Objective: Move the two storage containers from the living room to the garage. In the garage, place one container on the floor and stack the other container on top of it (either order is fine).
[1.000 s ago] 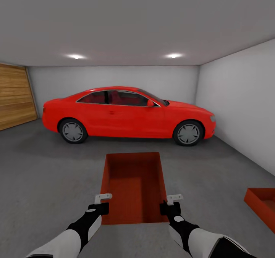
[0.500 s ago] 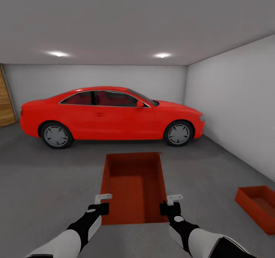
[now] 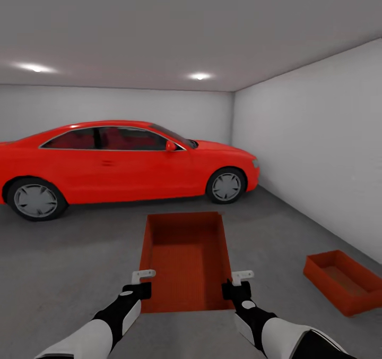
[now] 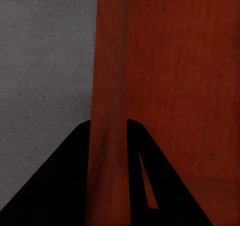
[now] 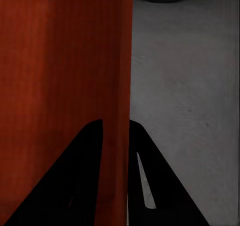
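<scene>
I am in the garage, holding one orange-red storage container (image 3: 184,258) level in front of me above the dark grey floor (image 3: 63,253). My left gripper (image 3: 143,276) is shut on its left wall (image 4: 107,110), and my right gripper (image 3: 242,278) is shut on its right wall (image 5: 122,85); each wrist view shows that wall pinched between the dark fingers. The other storage container (image 3: 345,280) sits on the floor at the lower right, near the white side wall.
A red coupe (image 3: 116,162) is parked across the far side of the garage, its front wheel (image 3: 226,186) toward the right. White walls (image 3: 313,152) close off the back and the right. Bare concrete lies between me and the car.
The view has swung to the right: the car and ceiling lights slid left in the picture, and the container on the floor came further into view. Both grippers keep their hold on the carried container.
</scene>
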{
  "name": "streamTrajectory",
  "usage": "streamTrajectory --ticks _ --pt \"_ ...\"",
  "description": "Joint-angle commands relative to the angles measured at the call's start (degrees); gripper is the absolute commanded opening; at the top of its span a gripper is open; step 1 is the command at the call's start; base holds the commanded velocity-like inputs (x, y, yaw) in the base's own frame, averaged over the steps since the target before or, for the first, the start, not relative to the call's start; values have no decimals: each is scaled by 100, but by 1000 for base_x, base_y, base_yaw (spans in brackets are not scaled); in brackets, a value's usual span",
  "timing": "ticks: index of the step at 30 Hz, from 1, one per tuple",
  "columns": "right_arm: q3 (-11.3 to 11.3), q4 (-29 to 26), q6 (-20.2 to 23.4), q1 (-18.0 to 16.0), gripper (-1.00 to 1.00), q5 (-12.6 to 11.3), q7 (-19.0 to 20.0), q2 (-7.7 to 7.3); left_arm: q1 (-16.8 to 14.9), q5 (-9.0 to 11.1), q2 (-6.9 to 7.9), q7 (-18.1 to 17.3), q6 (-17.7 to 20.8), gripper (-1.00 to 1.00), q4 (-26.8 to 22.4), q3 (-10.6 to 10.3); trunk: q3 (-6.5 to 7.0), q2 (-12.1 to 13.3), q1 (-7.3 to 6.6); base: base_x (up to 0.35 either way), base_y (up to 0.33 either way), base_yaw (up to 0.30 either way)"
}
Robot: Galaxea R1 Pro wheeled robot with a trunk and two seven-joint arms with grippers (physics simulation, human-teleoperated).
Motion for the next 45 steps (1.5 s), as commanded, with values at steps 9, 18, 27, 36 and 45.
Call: streamTrajectory --ticks 9,18,27,36,45 --pt "-214 9 3 -2 -100 -5 -13 2 -4 -34 148 43 -6 -100 -89 168 -9 -6 4 317 95 -284" --pt "-214 11 3 -2 -100 -5 -13 2 -4 -34 148 43 -5 -100 -98 168 -9 -6 4 317 134 -284" --pt "-214 11 3 -2 -100 -5 -13 2 -4 -34 148 43 -6 -100 -98 168 -9 -6 4 317 138 -284" --pt "-214 10 3 -2 -100 -5 -13 2 -4 -34 148 43 -6 -100 -98 168 -9 -6 4 317 123 -284" --pt "-214 10 3 -2 -100 -5 -13 2 -4 -34 148 43 -6 -100 -98 168 -9 -6 4 317 122 -284"
